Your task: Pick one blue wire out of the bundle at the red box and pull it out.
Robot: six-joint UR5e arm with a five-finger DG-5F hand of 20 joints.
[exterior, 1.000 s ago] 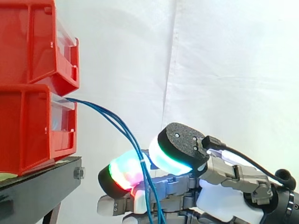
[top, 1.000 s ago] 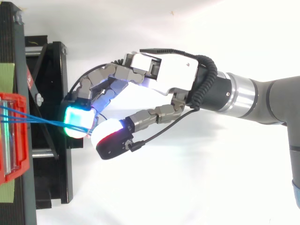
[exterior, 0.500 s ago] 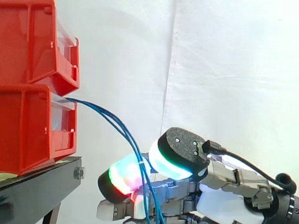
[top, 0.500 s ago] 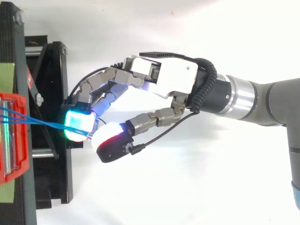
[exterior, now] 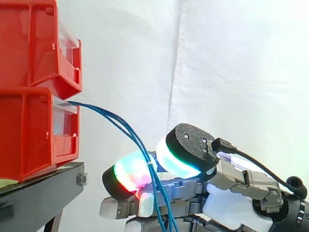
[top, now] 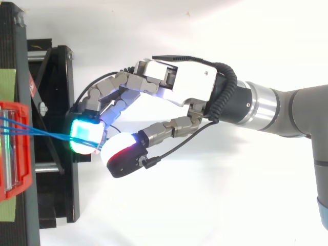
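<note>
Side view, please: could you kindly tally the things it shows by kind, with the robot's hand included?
red bins: 2, stacked one on the other
blue wires: 3, as far as the strands can be told apart
black stand: 1
hand: 1
Total: 7

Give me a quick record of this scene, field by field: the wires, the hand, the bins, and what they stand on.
wires: blue wires leave the lower red bin and arc down to the hand
hand: hand with fingers curled, glowing pads pinching the wires
bins: upper red bin stacked on the lower one
support: black stand
backdrop: white curtain
</note>
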